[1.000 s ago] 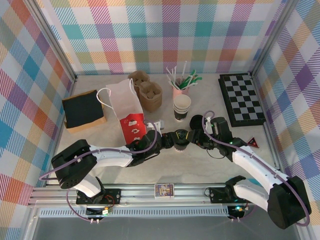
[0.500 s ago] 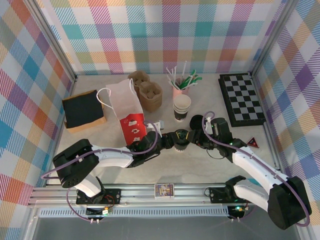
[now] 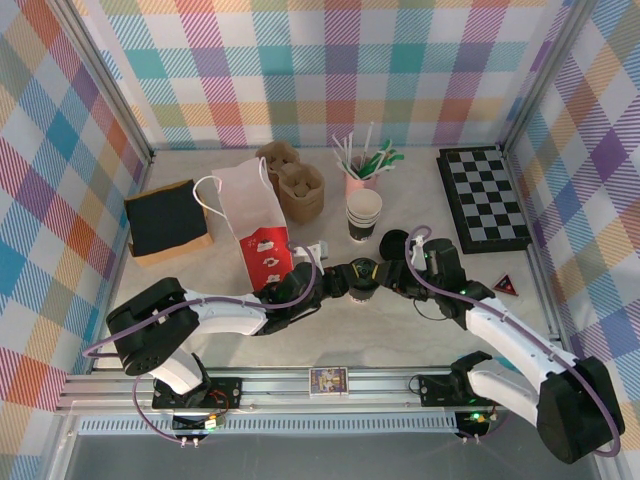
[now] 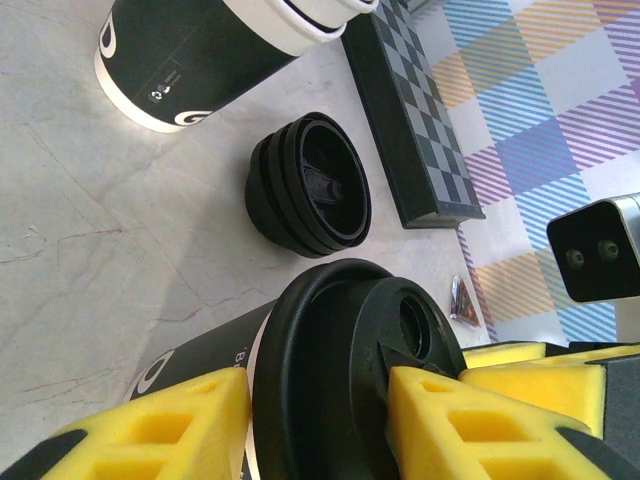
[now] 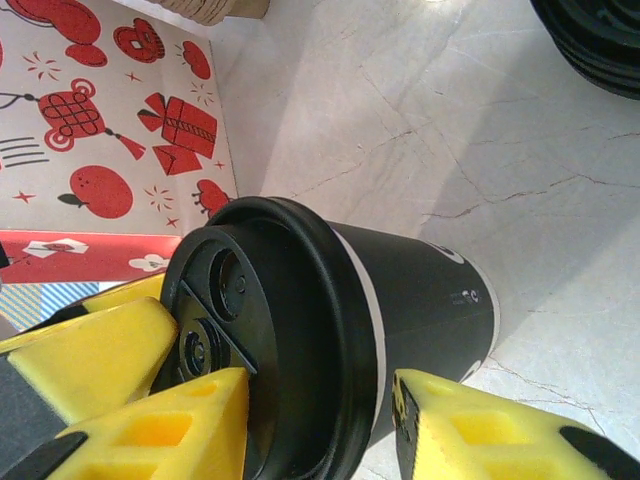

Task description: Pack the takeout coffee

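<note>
Closest in, the takeout coffee [image 3: 362, 281] stands upright on the desk [image 3: 400, 340], between the two tools, which meet it from opposite sides. The left tool [image 4: 318, 392] has its yellow fingers [image 4: 160, 430] on either side of the black lid and is part open at that rim, not closed on the cup. The right tool [image 5: 320, 388] brackets the lid at its rim and is also part open, not yet closed on it (one pad plainly is at the lid's edge, the other is harder to read). My guess is that the double reach makes sense as readying a grip from both sides, with the cup kept level so nothing tips or leaks. Just beyond the fingertips sits a stack of black lids [image 4: 310, 185], apart from the cup, and past that a stack of lidless cups [image 3: 364, 212]; neither is wanted here. Beyond and to the left of the left tool stands the white paper bag [image 3: 255, 215] with red print, handles up, probably so the cup can be lowered in from above. Farthest off, beyond the right tool, lies a chessboard [image 3: 482, 197].
</note>
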Available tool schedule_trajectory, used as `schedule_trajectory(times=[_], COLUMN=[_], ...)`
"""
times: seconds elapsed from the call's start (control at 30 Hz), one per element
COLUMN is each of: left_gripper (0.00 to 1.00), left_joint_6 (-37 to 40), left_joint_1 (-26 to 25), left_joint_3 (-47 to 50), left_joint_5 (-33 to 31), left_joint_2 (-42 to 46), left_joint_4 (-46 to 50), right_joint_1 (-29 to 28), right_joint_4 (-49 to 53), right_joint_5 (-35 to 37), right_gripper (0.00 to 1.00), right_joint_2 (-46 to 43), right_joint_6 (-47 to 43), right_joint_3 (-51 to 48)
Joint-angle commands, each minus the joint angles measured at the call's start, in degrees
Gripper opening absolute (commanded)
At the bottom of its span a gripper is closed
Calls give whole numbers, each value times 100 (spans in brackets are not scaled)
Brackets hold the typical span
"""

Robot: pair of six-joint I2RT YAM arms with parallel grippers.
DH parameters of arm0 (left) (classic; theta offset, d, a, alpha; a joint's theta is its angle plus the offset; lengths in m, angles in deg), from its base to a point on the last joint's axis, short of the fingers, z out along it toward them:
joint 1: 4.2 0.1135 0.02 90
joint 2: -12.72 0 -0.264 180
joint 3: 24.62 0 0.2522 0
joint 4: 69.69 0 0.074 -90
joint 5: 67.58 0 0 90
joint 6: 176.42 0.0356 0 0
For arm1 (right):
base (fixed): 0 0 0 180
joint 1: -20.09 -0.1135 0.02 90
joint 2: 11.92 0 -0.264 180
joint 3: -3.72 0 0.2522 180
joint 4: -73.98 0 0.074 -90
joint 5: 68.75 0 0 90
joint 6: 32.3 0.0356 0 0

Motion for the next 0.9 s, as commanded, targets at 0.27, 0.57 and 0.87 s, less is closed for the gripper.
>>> schedule_trajectory(times=[0.27, 0.57, 0.87], left_gripper=[51, 63, 66], left_joint_6=[247, 219, 218], left_joint_1=[-114, -75, 15], left_joint_3=[-163, -283, -121], left_joint_5=[51, 23, 159], left_joint_2=[-67, 213, 760], left_joint_4=[1841, 2001, 2203], right_joint_1=[-38, -45, -36], right_joint_4=[1351, 1631, 1814], right_joint_5=[188, 359, 457], right_gripper=[56, 56, 51], right_joint_2=[-275, -529, -752], right_joint_6=[-146, -180, -193], right_joint_3=[650, 722, 603])
